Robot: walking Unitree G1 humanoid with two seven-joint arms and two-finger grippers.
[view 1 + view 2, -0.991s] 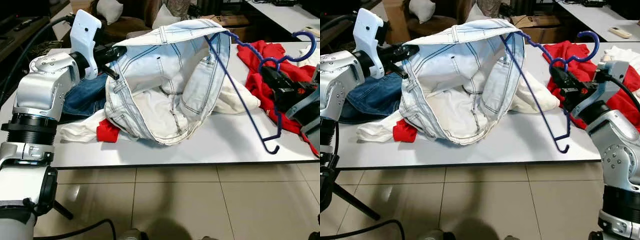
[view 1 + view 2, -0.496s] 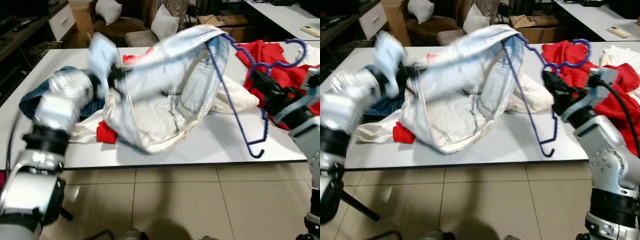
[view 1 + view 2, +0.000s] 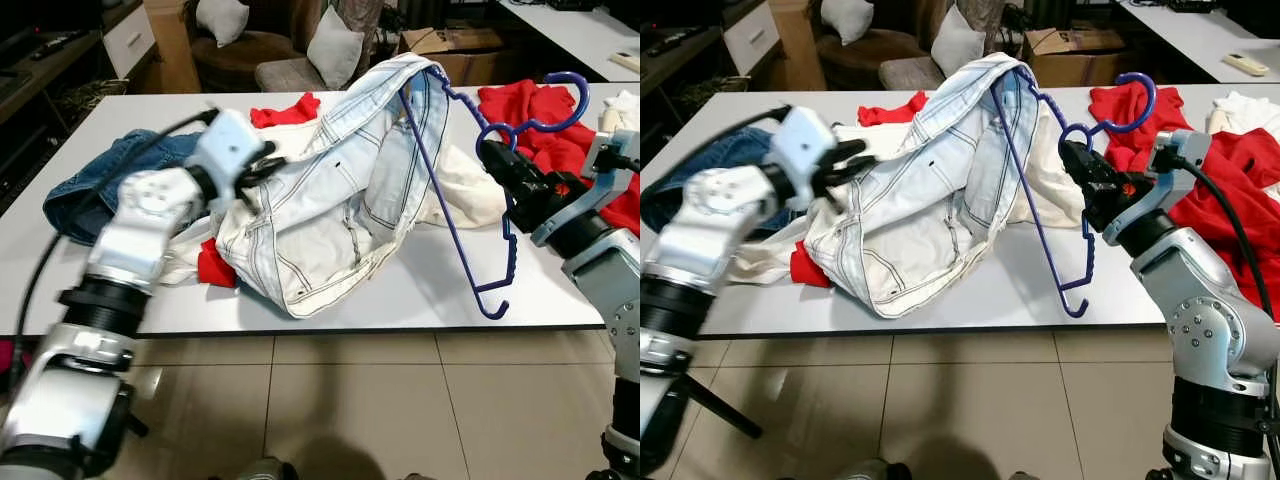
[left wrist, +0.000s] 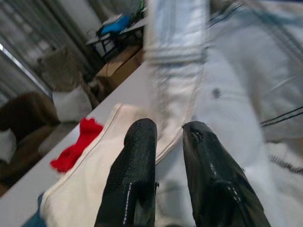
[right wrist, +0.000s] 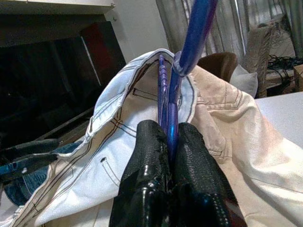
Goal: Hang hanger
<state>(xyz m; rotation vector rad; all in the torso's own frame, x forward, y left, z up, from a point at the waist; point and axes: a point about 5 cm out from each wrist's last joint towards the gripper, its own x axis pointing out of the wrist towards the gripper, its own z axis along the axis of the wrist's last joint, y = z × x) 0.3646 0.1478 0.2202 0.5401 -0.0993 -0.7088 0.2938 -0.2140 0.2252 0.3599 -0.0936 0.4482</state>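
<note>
- Left eye view, far left: dark blue jeans point(image 3: 95, 180) lie bunched on the white table point(image 3: 420, 295).
- Left hand point(image 3: 262, 167) is just outside the waistband of the pale jeans point(image 3: 330, 215); in its wrist view the fingers point(image 4: 135, 175) stand slightly apart, a band of denim passing between the tips.
- Red cloth point(image 3: 213, 266) shows beneath the pale jeans.
- Pale jeans are raised at their far end, draped over one end of the blue hanger point(image 3: 455, 215).
- Right hand point(image 3: 500, 160) is clamped on the hanger just below its hook, holding it upright above the table.
- Red garment point(image 3: 540, 115) lies behind the right hand.
</note>
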